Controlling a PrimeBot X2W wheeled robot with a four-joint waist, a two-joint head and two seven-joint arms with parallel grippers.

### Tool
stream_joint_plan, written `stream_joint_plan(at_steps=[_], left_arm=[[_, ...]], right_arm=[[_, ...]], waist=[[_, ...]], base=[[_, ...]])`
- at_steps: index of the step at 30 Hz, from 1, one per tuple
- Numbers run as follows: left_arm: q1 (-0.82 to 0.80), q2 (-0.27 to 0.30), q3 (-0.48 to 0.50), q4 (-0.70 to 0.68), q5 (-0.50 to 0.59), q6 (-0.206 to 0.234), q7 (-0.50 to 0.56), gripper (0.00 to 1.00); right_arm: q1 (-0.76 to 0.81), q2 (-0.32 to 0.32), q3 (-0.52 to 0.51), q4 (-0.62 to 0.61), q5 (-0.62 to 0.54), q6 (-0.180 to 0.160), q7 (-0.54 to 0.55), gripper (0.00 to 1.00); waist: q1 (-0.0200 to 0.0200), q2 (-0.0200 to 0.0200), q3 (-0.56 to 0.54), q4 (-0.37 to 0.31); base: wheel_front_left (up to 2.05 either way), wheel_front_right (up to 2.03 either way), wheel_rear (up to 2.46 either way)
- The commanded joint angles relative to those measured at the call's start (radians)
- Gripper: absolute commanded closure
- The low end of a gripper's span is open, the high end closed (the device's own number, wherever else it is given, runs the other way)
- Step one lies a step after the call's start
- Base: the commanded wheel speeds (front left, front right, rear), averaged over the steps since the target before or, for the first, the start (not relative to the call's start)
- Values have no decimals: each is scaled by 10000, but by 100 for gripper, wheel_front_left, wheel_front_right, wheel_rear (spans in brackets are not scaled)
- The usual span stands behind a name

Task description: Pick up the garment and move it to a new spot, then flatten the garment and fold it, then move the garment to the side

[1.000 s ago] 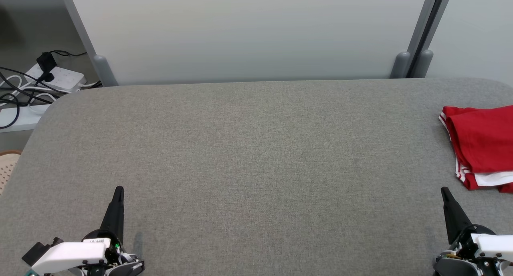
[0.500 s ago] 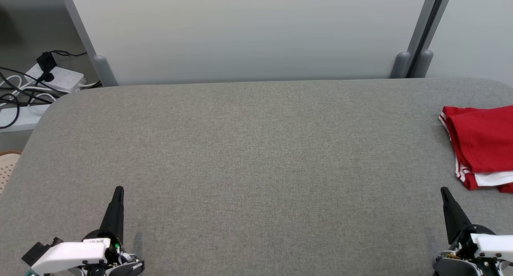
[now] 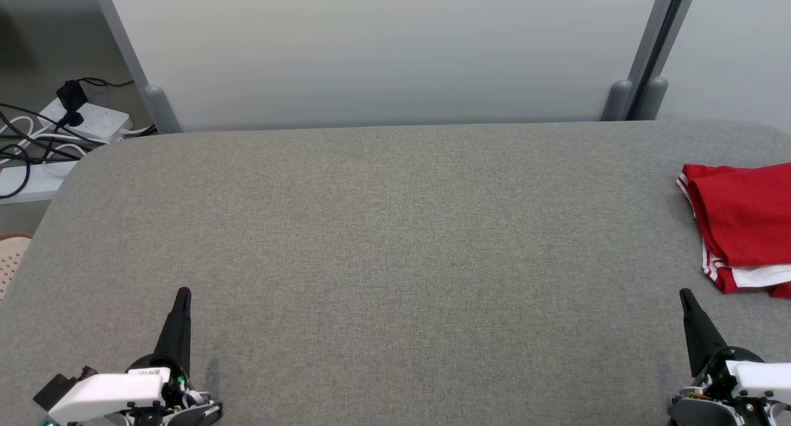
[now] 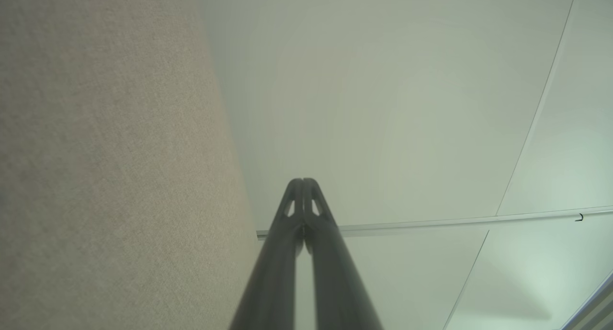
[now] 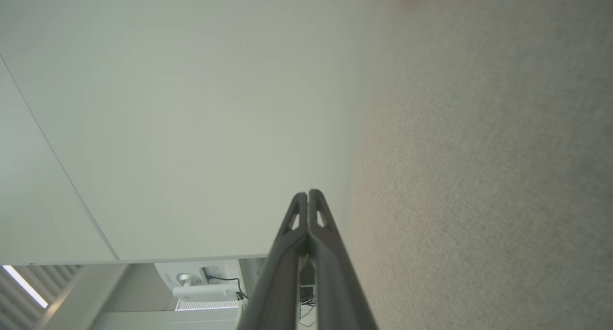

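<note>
A red garment [image 3: 744, 219] with white trim lies folded at the right edge of the grey table [image 3: 395, 240], partly cut off by the head view's border. My left gripper [image 3: 183, 292] rests at the lower left, far from the garment, shut with nothing in it; its fingertips [image 4: 303, 181] meet in the left wrist view. My right gripper [image 3: 684, 293] sits at the lower right, just below and left of the garment, apart from it. Its two fingers [image 5: 308, 194] press together, empty.
A pale partition wall [image 3: 383, 49] with grey posts [image 3: 633, 98] stands behind the table. A power strip and tangled cables [image 3: 68, 120] lie off the table's far left corner. A wide bare stretch of grey fabric spans the table's middle.
</note>
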Motion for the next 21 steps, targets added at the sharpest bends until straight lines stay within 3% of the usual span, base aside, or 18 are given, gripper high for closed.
stream_joint_plan(at_steps=[1, 21], left_arm=[[-545, 74, 332, -227, 28, -75, 69, 100], [-545, 70, 338, -227, 33, -75, 74, 100]], right_arm=[[-451, -122, 145, -268, -62, 46, 98, 100], [-452, -115, 135, -268, -71, 46, 106, 100]], waist=[[0, -1, 0, 0], [0, -1, 0, 0]], base=[[0, 0, 0], [0, 0, 0]])
